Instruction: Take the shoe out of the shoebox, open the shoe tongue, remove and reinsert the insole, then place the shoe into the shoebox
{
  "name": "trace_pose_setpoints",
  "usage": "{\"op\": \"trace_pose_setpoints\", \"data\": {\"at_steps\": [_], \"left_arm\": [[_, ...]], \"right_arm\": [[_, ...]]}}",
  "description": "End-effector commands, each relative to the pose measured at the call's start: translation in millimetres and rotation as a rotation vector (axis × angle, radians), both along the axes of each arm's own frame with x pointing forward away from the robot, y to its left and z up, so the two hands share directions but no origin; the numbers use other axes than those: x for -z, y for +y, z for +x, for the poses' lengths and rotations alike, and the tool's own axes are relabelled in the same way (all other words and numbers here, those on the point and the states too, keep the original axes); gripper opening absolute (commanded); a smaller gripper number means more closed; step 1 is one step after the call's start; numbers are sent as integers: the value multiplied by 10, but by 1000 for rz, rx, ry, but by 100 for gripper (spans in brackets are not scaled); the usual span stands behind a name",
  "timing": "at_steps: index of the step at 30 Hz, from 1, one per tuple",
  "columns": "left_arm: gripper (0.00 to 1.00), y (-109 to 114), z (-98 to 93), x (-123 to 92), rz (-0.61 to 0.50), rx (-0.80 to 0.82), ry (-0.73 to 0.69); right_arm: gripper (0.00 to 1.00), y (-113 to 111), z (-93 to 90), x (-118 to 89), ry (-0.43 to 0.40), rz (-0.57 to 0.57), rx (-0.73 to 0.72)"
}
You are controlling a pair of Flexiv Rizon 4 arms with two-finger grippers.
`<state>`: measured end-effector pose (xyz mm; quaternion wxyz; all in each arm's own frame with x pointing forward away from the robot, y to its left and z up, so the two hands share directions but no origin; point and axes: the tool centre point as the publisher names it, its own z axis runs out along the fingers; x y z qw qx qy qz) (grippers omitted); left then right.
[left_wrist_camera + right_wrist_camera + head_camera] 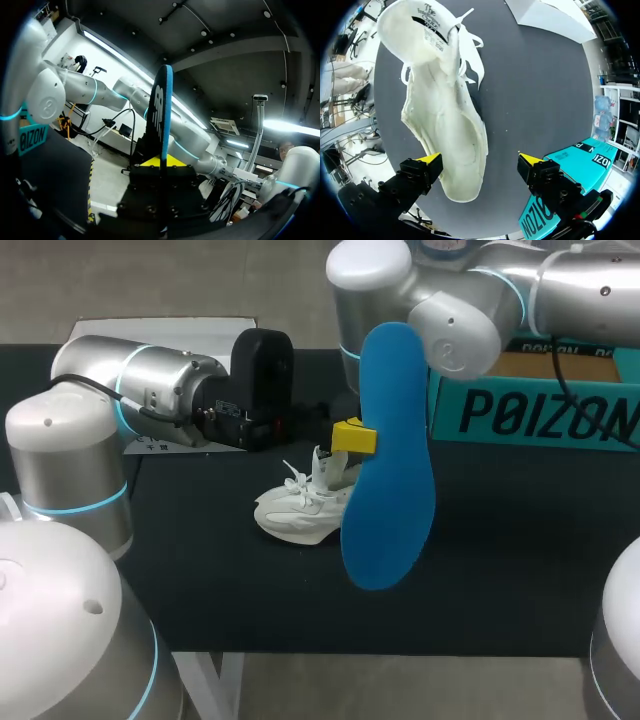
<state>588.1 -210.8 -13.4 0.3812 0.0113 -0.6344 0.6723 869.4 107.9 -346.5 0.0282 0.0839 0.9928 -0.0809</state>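
Observation:
My left gripper [353, 438] is shut on a blue insole [390, 455] and holds it upright above the table. In the left wrist view the insole [162, 110] stands edge-on, clamped between the yellow tips of the gripper [160, 161]. A white shoe [300, 510] stands on its sole on the dark table, laces loose, just left of the insole. My right arm [460, 330] comes in from the upper right, its gripper hidden behind the insole. In the right wrist view that gripper [479, 161] hangs open above the shoe [445, 115], one finger beside it.
The teal shoebox [540, 410] stands at the back right, also seen beside the right gripper as the shoebox [570, 175]. A white flat piece [160, 328] lies at the back left. The black table [500, 570] runs to its front edge below the insole.

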Motion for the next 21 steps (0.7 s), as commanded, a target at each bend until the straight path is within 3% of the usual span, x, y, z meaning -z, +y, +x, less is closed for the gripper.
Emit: {"op": "trace_pose_setpoints", "data": {"at_steps": [1,6,7,9,10,21], "left_arm": [[0,-6,-5,11,-2,-1,0],[0,-6,-5,11,-2,-1,0],[0,-6,-5,11,-2,-1,0],[0,-6,-5,11,-2,-1,0],[0,-6,-5,11,-2,-1,0],[0,-6,-5,11,-2,-1,0]], "right_arm": [[100,205,199,211,21,-11,-9],[100,368,282,309,30,-8,-38],[76,394,289,326,33,-6,-41],[16,418,289,363,44,-4,-42],[0,411,264,378,51,15,-60],[0,373,210,357,59,22,-42]]}}
